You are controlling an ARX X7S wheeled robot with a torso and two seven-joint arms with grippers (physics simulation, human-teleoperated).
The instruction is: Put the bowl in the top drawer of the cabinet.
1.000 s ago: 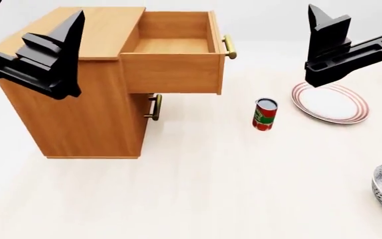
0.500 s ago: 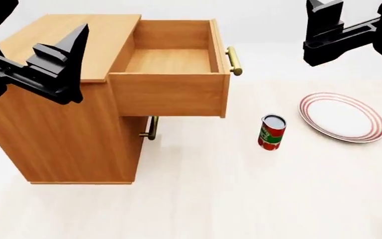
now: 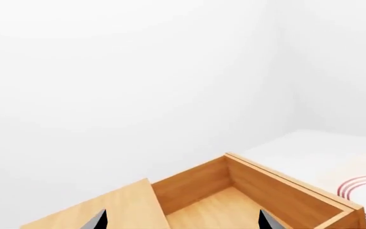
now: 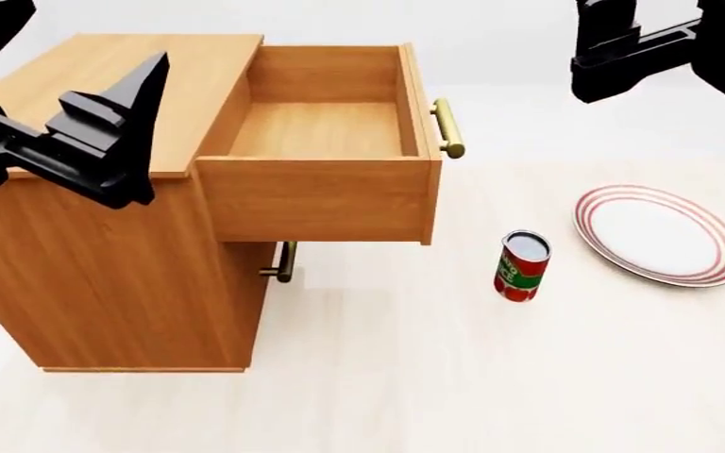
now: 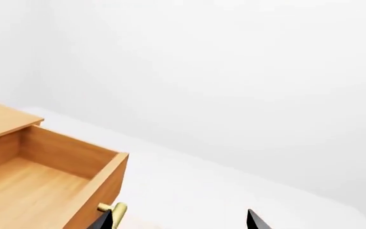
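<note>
The bowl is out of view in every current frame. The cabinet [image 4: 98,255] stands at the left, its top drawer [image 4: 318,193] pulled out to the right and empty inside, brass handle [image 4: 448,127] on its front. My left gripper [image 4: 121,94] hovers over the cabinet's left top edge, open and holding nothing; in the left wrist view the gripper [image 3: 181,222] shows two wide-apart tips above the drawer [image 3: 234,200]. My right gripper [image 4: 604,19] hangs high at the upper right, partly cut off; its tips in the right wrist view [image 5: 179,222] are spread and empty.
A red can [image 4: 521,266] stands on the floor just right of the drawer. A flat white plate with red rings [image 4: 659,234] lies further right. The lower drawer's brass handle [image 4: 284,261] sits under the open drawer.
The head view has shifted, so the cabinet, can and plate sit lower and larger. The bowl has slipped out past the lower right edge. The right gripper has risen toward the top edge.
</note>
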